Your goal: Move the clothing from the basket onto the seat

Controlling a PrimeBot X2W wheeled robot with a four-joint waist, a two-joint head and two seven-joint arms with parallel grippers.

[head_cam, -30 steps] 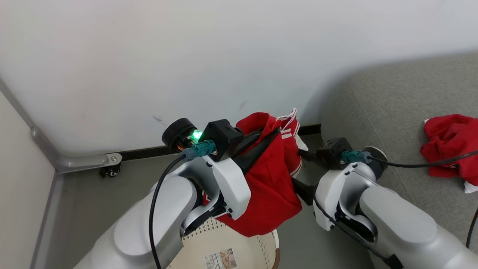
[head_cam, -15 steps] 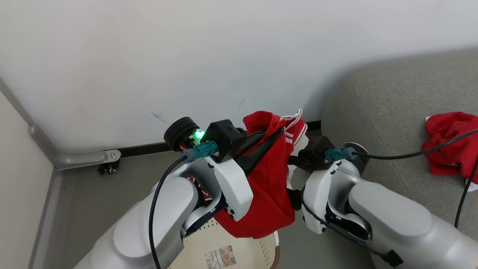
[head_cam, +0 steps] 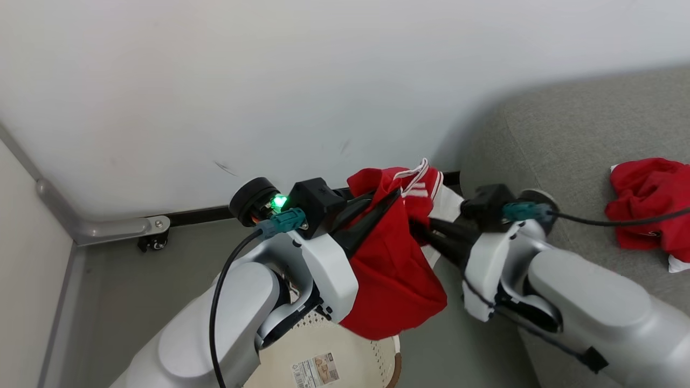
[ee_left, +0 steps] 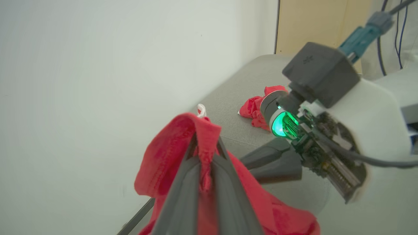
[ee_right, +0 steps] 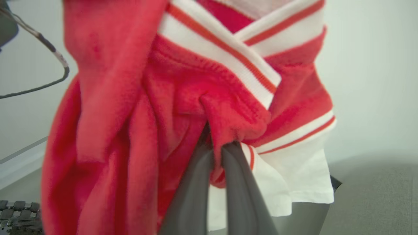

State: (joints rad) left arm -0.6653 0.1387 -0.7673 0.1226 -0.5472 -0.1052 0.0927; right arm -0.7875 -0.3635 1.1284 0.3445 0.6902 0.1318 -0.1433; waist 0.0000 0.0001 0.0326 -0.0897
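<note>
A red piece of clothing with white stripes at its edge hangs above the basket, a cream perforated one with a paper label on its floor. My left gripper is shut on its upper fold, and the left wrist view shows the fabric pinched between the fingers. From the right, my right gripper is shut on a bunch of the same garment just below the striped band. A second red garment lies crumpled on the grey seat.
A white wall rises close behind the garment, with a dark baseboard at its foot. A grey metal bracket with a small caster sits on the floor at the left. A black cable runs from my right wrist across the seat.
My right gripper was open beside the hanging garment and has shut on its fabric. The left gripper keeps its hold. The head camera has shifted slightly.
</note>
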